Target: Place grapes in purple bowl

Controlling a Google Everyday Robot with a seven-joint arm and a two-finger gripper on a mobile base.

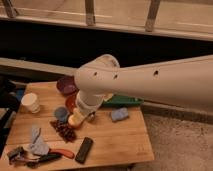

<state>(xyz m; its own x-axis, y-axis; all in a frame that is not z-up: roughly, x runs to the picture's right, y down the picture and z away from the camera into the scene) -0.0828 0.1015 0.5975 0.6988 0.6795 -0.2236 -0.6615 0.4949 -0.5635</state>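
Observation:
The grapes (64, 130), a dark reddish-brown bunch, lie on the wooden table (117, 142) left of centre. The purple bowl (64, 84) stands at the back left, partly covered by my white arm (150, 80). My gripper (84, 115) hangs below the arm's wrist, just right of and above the grapes, beside a round yellow-orange fruit (75, 120). The arm hides most of the gripper.
A red-orange bowl (70, 102) and a small blue dish (60, 113) sit between the purple bowl and the grapes. Also on the table: a white cup (31, 102), green tray (124, 100), blue sponge (119, 114), black remote (83, 150), grey-blue cloth (36, 142) and red-handled tool (61, 153).

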